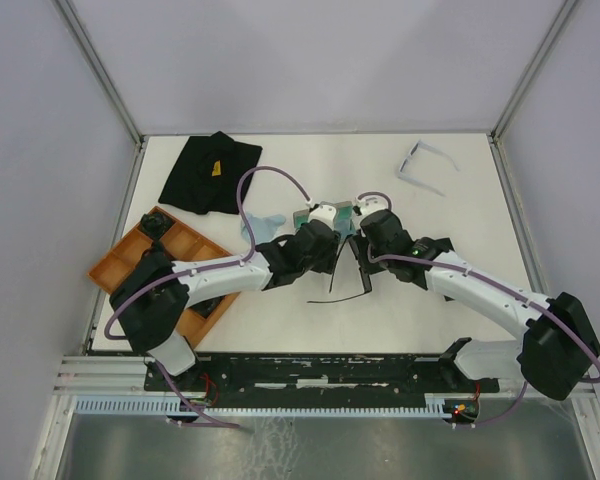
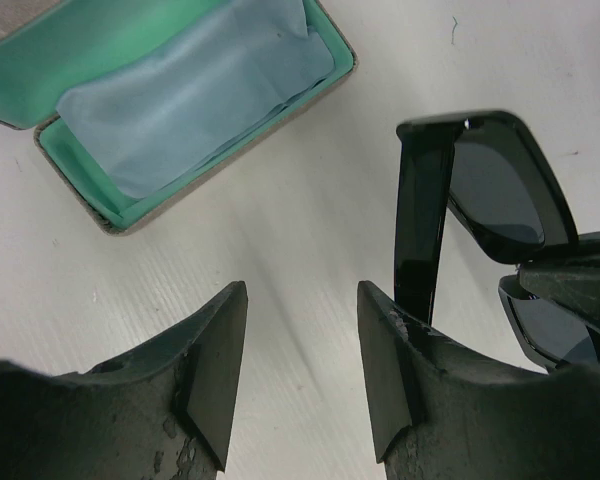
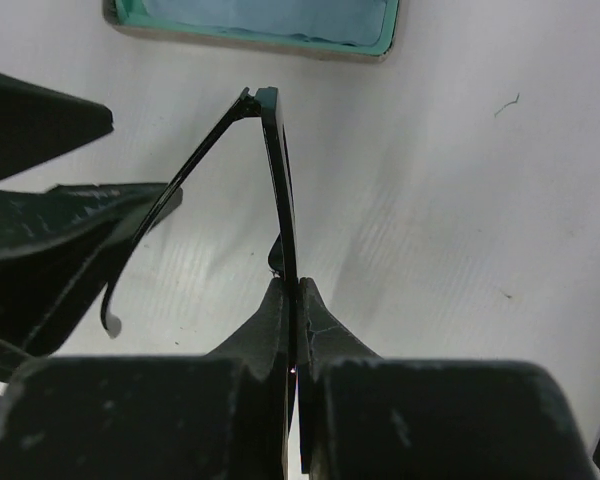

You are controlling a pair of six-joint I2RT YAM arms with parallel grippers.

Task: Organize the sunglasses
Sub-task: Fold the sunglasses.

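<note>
Black plastic sunglasses with dark lenses (image 3: 280, 180) are held on edge over the middle of the white table (image 1: 310, 160), their front frame pinched between the closed fingers of the right hand (image 3: 295, 300), seemingly to steady them for folding. The left hand (image 2: 300, 340), half open and empty, sits just beside one spread temple, likely to push it in, with the open green-lined case (image 2: 100, 40) and its light blue cloth (image 2: 200, 100) near. The thin pale lavender sunglasses (image 1: 408, 170) lie unfolded at the far right, well apart.
</note>
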